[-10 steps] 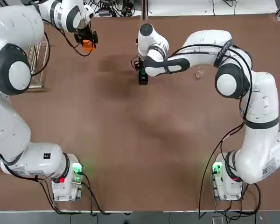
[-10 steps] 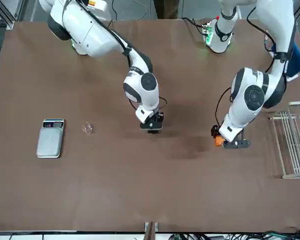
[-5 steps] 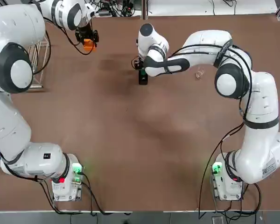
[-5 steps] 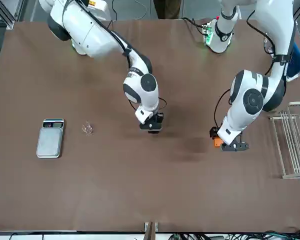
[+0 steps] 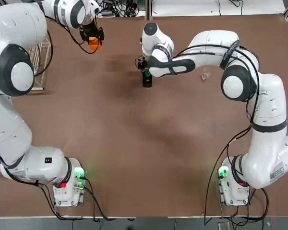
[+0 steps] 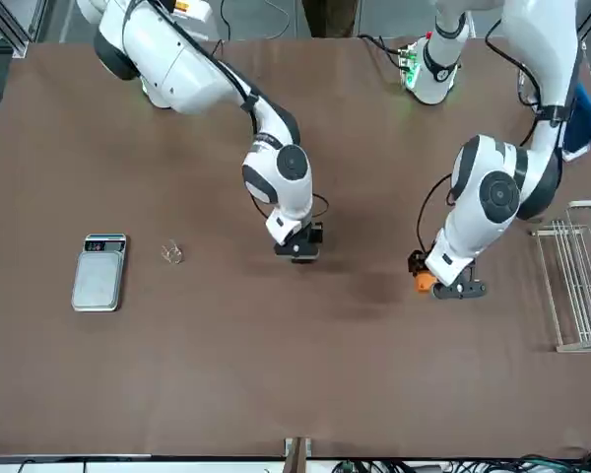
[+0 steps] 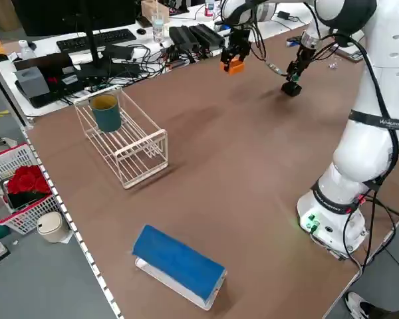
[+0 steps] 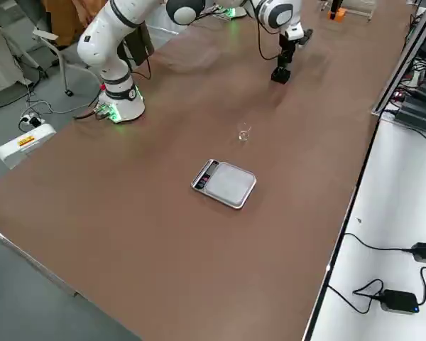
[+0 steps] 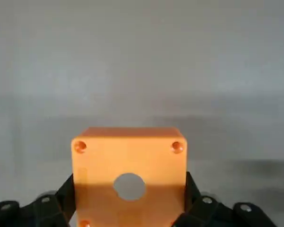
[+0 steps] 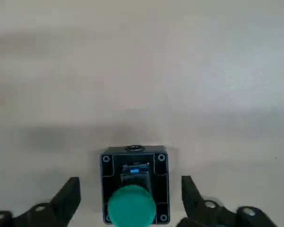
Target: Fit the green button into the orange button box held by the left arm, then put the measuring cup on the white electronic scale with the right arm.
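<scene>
Orange button box (image 9: 130,165) hovers above the brown table (image 5: 134,158).

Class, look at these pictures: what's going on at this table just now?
The left gripper holds the orange box, its round hole empty, above the table's far left. The right gripper is open around the black block with the green button, at the far middle. The clear cup sits beside the scale, not on it.
</scene>
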Available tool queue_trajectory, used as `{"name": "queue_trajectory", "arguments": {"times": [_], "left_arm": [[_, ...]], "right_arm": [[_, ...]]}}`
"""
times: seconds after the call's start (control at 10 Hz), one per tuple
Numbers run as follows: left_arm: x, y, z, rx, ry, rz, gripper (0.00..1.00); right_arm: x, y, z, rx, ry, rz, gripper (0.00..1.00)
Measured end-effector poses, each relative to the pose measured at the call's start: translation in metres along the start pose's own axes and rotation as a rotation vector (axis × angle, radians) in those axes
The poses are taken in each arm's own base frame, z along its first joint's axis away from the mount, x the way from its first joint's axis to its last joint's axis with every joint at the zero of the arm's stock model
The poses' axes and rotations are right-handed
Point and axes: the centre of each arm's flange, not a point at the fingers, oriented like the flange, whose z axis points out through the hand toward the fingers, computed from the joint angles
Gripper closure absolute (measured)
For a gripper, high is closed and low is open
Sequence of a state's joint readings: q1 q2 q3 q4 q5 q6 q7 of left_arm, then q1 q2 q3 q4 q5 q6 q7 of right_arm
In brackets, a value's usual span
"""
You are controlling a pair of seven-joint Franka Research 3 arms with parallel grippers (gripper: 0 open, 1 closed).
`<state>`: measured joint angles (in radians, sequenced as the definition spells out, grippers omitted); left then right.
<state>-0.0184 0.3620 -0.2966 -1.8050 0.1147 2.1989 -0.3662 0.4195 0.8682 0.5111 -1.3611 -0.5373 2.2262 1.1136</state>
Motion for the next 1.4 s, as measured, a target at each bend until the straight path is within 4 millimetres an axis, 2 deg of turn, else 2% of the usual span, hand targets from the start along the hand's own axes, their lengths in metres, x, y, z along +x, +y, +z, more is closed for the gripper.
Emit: {"name": "queue_trajectory", "arguments": {"times": [0.2,0.4,0.5,0.7,1.0,1.2,1.4], "left_arm": [[-0.003,0.024,-0.007,-0.016,0.009,-0.022,0.14],[-0.004,0.039,-0.011,-0.017,-0.001,-0.038,0.14],[-0.004,0.045,-0.014,-0.019,-0.007,-0.051,0.14],[-0.003,0.068,-0.022,-0.026,-0.012,-0.084,0.14],[-0.017,0.133,-0.021,-0.038,-0.028,-0.055,0.14],[-0.033,0.190,-0.015,-0.051,-0.043,-0.014,0.14],[-0.055,0.241,0.006,-0.046,-0.081,0.046,0.14]], "right_arm": [[0.019,0.008,-0.028,0.004,0.034,0.024,0.00],[0.046,0.032,-0.073,-0.015,0.067,0.066,0.00],[0.060,0.051,-0.099,-0.013,0.085,0.081,0.00],[0.086,0.101,-0.156,0.010,0.062,0.066,0.00],[0.115,0.199,-0.253,0.021,0.003,0.059,0.00],[0.116,0.261,-0.304,-0.025,-0.010,0.063,0.00],[0.114,0.327,-0.350,-0.058,-0.028,0.060,0.00]]}}
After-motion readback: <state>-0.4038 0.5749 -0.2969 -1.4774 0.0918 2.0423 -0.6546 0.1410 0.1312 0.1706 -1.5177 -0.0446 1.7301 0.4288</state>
